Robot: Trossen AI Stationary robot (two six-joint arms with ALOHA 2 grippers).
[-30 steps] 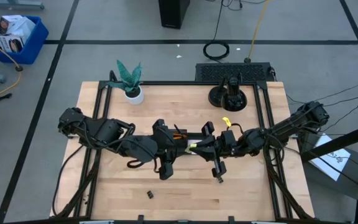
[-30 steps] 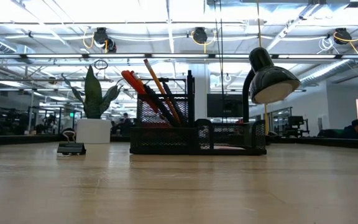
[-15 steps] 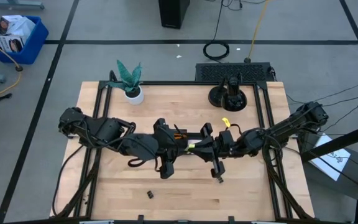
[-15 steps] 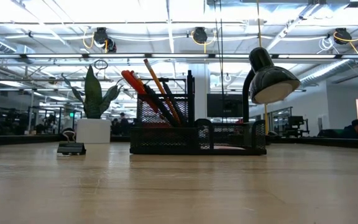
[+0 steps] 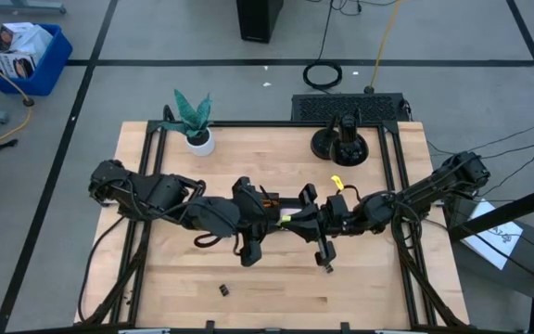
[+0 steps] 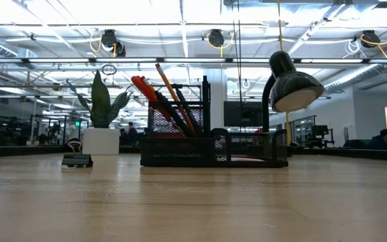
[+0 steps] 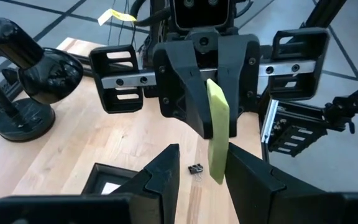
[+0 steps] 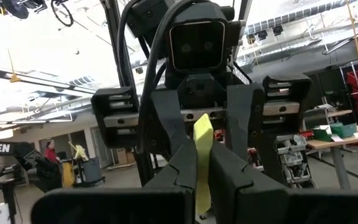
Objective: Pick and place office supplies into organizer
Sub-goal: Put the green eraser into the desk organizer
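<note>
Yellow-green piece (image 7: 217,130) sits mid-table above the organizer (image 6: 213,149), pinched by right gripper (image 5: 297,219), fingers closed on it. Left gripper (image 5: 269,219) faces it, jaws spread either side of the piece, contact can't tell. Organizer mostly hidden under both arms in high view. Binder clip (image 5: 222,289) lies alone near table's (image 5: 369,288) front edge, open wood around it.

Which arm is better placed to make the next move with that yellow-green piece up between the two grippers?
Left. The right gripper is shut on one end of the yellow-green piece, and the left gripper has its open fingers on either side of the free end, so it probably only needs to close.
</note>
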